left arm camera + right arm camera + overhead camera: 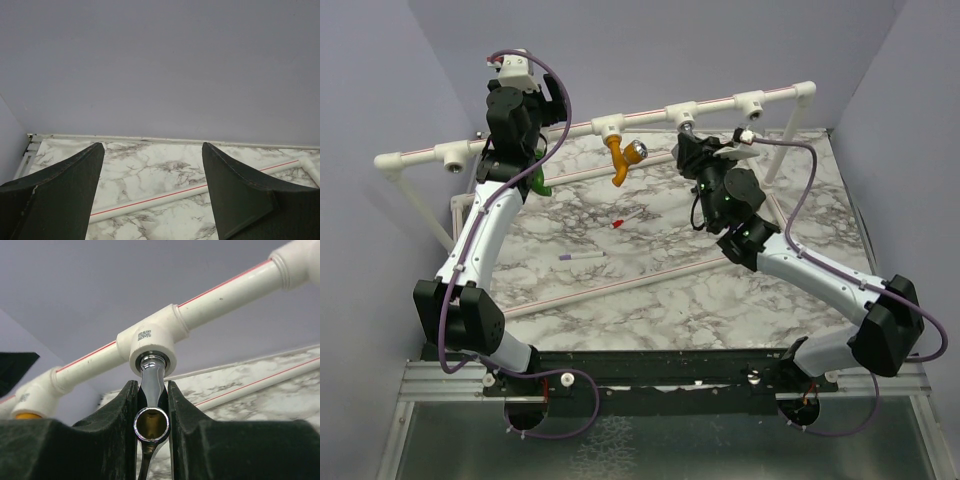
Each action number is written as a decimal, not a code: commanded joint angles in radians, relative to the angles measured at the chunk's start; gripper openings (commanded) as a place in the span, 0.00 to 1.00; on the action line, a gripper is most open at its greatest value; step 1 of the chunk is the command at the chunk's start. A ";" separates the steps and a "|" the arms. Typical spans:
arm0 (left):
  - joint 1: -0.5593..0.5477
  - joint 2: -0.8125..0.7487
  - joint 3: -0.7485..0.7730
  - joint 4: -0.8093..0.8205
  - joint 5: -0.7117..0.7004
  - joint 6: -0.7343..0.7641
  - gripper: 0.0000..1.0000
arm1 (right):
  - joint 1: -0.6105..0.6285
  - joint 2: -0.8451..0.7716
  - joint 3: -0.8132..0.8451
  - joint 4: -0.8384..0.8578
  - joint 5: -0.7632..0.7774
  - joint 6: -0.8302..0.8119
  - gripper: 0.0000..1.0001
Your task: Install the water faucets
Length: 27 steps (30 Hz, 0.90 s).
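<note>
The right end effector (151, 386) is clamped on the grey metal faucet (151, 371), whose top sits in a white tee (150, 342) on the pipe (230, 284) along the far edge of the counter (670, 300). The left end effector (152, 150) gapes wide, empty, near the far-left corner.

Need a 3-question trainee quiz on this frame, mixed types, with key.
1. Multiple choice: what does the right gripper clamp? A a pen; B the grey metal faucet; C nothing.
2. True or false: the left gripper holds a faucet.
3. Fill in: the mustard-orange faucet hangs from a white ___ joint on the pipe rail.
Key: 1 B; 2 false, its fingers are apart and empty; 3 tee.
</note>
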 commanded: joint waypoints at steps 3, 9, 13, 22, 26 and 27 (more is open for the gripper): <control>0.020 0.108 -0.095 -0.255 0.005 0.012 0.80 | 0.001 -0.076 0.002 -0.160 0.137 0.548 0.01; 0.020 0.108 -0.095 -0.255 0.009 0.009 0.80 | 0.002 -0.089 0.020 -0.354 0.142 0.855 0.00; 0.021 0.112 -0.093 -0.255 0.010 0.008 0.80 | 0.001 -0.092 0.013 -0.413 0.112 1.001 0.01; 0.021 0.113 -0.093 -0.257 0.008 0.009 0.80 | 0.002 -0.086 0.014 -0.428 0.095 1.034 0.01; 0.021 0.113 -0.094 -0.256 0.009 0.009 0.80 | 0.002 -0.086 0.015 -0.425 0.093 1.029 0.12; 0.020 0.113 -0.093 -0.257 0.010 0.007 0.80 | 0.001 -0.086 0.016 -0.423 0.092 1.027 0.15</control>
